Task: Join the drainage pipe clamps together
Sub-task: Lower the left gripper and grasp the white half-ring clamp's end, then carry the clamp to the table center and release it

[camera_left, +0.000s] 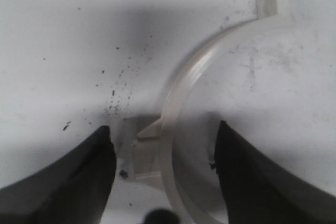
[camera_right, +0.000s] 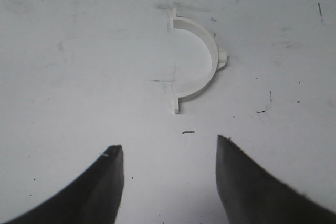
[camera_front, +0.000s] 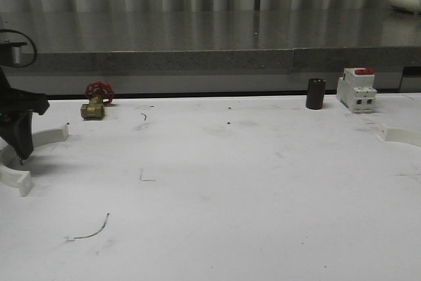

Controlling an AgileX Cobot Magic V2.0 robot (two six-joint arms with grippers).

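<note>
One white half-ring drainage pipe clamp (camera_front: pixel 45 137) lies at the table's far left, with a flat tab at each end. My left gripper (camera_front: pixel 22 151) points down onto it. In the left wrist view this clamp's band (camera_left: pixel 181 90) runs between the dark fingers (camera_left: pixel 79 177), and the left gripper (camera_left: pixel 164 127) is open astride the band, not closed on it. The second clamp (camera_front: pixel 402 134) lies at the far right edge. In the right wrist view that clamp (camera_right: pixel 209 59) lies flat on the table ahead of my open right gripper (camera_right: pixel 169 143), well apart from it.
A brass valve with a red handwheel (camera_front: pixel 97 101) stands behind the left clamp. At the back right are a black cylinder (camera_front: pixel 316 93) and a white breaker with a red top (camera_front: pixel 356 89). A grey ledge (camera_front: pixel 210 60) runs along the table's far edge.
</note>
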